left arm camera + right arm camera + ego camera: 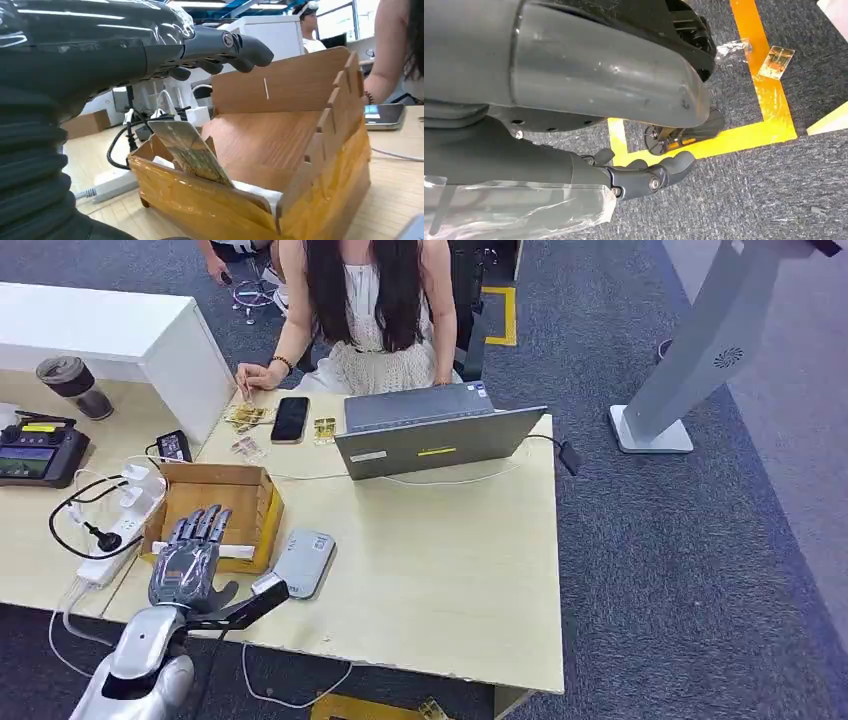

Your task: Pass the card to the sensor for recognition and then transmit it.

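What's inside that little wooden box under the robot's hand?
In the wooden box a card leans tilted against the front wall, with something white beneath it. The left hand hovers above, holding nothing. The front wall hides the card's lower end.

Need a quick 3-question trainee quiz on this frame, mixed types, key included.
1. True or false: the left hand already grips the card.
2. The card leans in: A) the wooden box B) the laptop C) the phone
3. Fill in: the grey card reader lies beside the ___.

Key: 1 false, the hand hovers over the box; 2 A; 3 wooden box.
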{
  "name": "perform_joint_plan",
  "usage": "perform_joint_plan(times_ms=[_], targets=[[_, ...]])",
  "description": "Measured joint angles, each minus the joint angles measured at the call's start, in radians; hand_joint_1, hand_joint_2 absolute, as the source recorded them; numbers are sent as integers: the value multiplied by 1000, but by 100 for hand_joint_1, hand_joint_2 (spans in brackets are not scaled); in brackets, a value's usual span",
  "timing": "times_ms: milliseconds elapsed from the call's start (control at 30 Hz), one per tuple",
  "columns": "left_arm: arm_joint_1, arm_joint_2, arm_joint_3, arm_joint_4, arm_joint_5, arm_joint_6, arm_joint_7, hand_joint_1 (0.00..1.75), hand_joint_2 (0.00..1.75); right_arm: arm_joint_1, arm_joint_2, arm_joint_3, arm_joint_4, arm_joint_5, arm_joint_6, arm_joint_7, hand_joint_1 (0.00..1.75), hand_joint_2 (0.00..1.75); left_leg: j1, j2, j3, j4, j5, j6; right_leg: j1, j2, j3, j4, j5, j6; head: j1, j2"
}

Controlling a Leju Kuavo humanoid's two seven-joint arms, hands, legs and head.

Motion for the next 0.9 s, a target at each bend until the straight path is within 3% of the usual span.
perform_joint_plan(times_ms=[667, 700, 900], targets=[[-7, -5, 32, 21, -3, -21, 19, 2, 175, 0, 1, 0, 2, 14, 0, 2, 0, 0, 0, 0, 0, 0, 0, 0, 0, 0, 0, 0, 0, 0, 0, 0], [-7, -5, 32, 20, -3, -21, 19, 175, 175, 0, 1, 0, 2, 14, 0, 2, 0, 0, 0, 0, 0, 0, 0, 0, 0, 0, 0, 0, 0, 0, 0, 0], [-2, -5, 32, 13, 7, -32, 15, 175, 175, 0, 1, 0, 2, 14, 0, 0, 0, 0, 0, 0, 0, 0, 0, 0, 0, 0, 0, 0, 0, 0, 0, 0]])
